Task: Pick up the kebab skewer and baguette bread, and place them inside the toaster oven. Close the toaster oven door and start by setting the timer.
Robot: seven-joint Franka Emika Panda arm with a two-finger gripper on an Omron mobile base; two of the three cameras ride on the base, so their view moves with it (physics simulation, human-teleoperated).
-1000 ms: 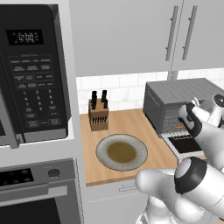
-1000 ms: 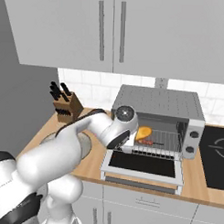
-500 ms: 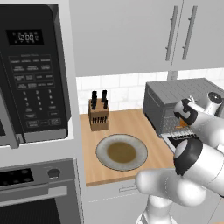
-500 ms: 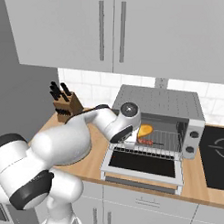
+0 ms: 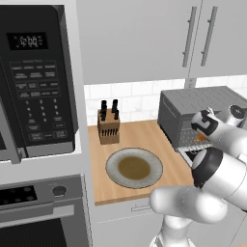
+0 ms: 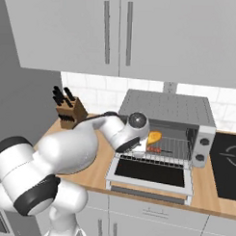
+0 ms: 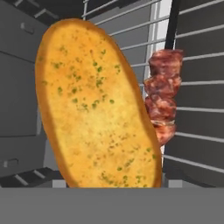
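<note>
1. Left base view: a black microwave (image 5: 36, 82) takes up the left side of the frame, with a built-in range oven (image 5: 41, 212) below it at the lower left.
2. White wall cabinets (image 6: 127, 33) run across the top of the right base view.
3. A wooden counter (image 5: 140, 154) lies across the middle of the left base view; the white robot arm (image 6: 75, 152) rises from the lower left of the right base view and reaches toward frame centre.
4. The toaster oven (image 6: 163, 124) stands right of centre in the right base view, grey with a ribbed top, its mouth open.
5. The toaster oven door (image 6: 152, 171) is folded down flat in front of the oven, dark glass facing up.
6. A black cooktop (image 6: 226, 164) sits at the right edge of the right base view, just beside the oven.
7. A round grey plate (image 5: 134, 167) with a brown centre lies on the counter at the centre of the left base view.
8. A knife block (image 5: 108, 126) stands above the plate in the frame, near the back wall.
9. The gripper (image 6: 138, 144) is at the oven mouth; I cannot tell from any view whether its fingers are spread or closed on anything.
10. The baguette bread (image 7: 98, 105) fills the left and middle of the hand view, upright in the frame, against the wire rack (image 7: 197, 87).
11. The kebab skewer (image 7: 162, 98) lies just beside the bread's right edge, its meat chunks stacked in a column.
</note>
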